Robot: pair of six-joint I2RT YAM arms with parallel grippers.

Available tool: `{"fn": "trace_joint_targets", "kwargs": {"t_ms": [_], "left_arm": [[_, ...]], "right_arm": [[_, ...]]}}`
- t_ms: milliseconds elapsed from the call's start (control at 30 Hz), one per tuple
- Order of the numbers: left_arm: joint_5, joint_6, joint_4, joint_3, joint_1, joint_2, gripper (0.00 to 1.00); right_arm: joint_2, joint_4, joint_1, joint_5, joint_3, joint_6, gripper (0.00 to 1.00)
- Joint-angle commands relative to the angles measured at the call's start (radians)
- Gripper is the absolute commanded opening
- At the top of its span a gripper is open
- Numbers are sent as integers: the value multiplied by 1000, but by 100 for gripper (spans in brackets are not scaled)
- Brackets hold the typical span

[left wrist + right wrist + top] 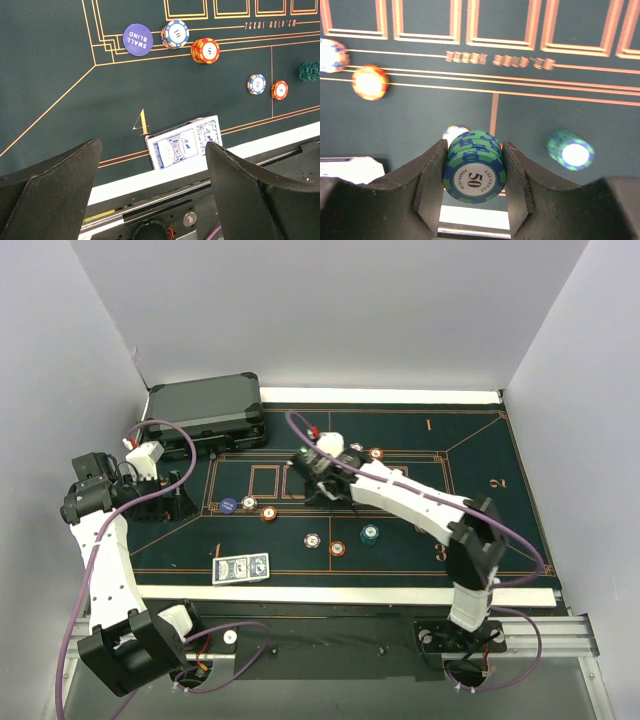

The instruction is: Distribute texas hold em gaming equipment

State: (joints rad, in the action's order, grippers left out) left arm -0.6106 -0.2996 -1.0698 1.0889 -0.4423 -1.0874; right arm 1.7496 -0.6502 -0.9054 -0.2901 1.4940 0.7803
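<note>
my right gripper (474, 152) is clamped on a short stack of green-and-blue chips (474, 172), edges pinched between my pads so the stack lifts as one above the green felt mat (420, 115). the top chip reads "50", "poker club" and "las vegas". my left gripper (152, 200) hangs wide open with nothing in it at the bottom of its view, idle by my guess. just above it lie the blue-backed cards (185, 142), beside a printed "4" near the mat's lower edge. higher up sit a purple "small blind" disc (137, 39), a "10" stack (175, 34) and the mat's "texas hold'em" lettering.
</note>
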Motion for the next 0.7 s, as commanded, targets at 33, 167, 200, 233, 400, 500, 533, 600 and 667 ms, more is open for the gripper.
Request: {"fn": "trace_joint_targets", "kwargs": {"t_ms": [33, 167, 200, 233, 400, 500, 533, 600, 667], "left_arm": [[-18, -9, 41, -1, -6, 9, 96], [-20, -10, 42, 9, -6, 1, 96], [-20, -10, 42, 11, -7, -2, 96], [-23, -12, 42, 12, -6, -5, 96], [-20, -18, 47, 11, -7, -16, 96], [-14, -22, 51, 6, -9, -17, 96], [-15, -24, 53, 3, -9, -20, 96], [-14, -24, 54, 2, -9, -22, 96], [-15, -24, 56, 0, -7, -25, 96]], "right_arm": [[221, -88, -67, 14, 236, -42, 36], [362, -85, -101, 57, 362, -61, 35], [398, -85, -102, 62, 399, -62, 35], [421, -85, -108, 74, 413, -65, 35], [508, -83, -112, 89, 477, -67, 34], [528, -85, -112, 95, 482, -69, 34], [531, -83, -112, 97, 483, -69, 34], [541, -77, -113, 108, 482, -73, 34], [553, -68, -116, 126, 482, -78, 34]]}}
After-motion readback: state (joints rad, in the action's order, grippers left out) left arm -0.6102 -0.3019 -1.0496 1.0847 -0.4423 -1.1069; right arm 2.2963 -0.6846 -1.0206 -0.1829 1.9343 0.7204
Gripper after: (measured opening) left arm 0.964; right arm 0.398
